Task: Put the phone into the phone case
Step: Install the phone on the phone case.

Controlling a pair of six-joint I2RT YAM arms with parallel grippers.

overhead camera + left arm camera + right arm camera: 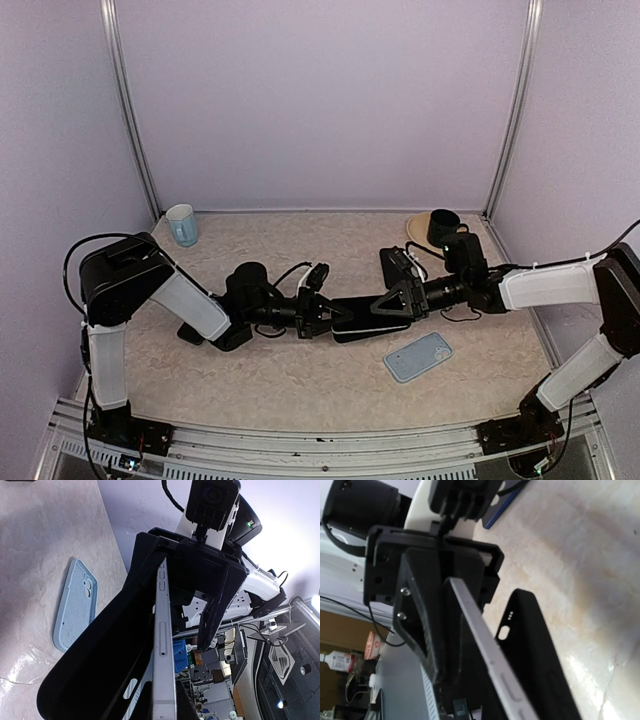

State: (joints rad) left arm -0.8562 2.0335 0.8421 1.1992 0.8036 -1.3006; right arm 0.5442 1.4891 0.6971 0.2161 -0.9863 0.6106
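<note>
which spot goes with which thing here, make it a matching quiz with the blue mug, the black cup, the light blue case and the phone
Things:
1. blue mug
2. black cup
3. light blue case
4. phone

Places:
a. held off the table between the left gripper and the right gripper
b. far left corner
c. lying flat, near right
d. on a tan mat, far right corner

Pairs: 1-b, 2-d, 3-c, 4-a
</note>
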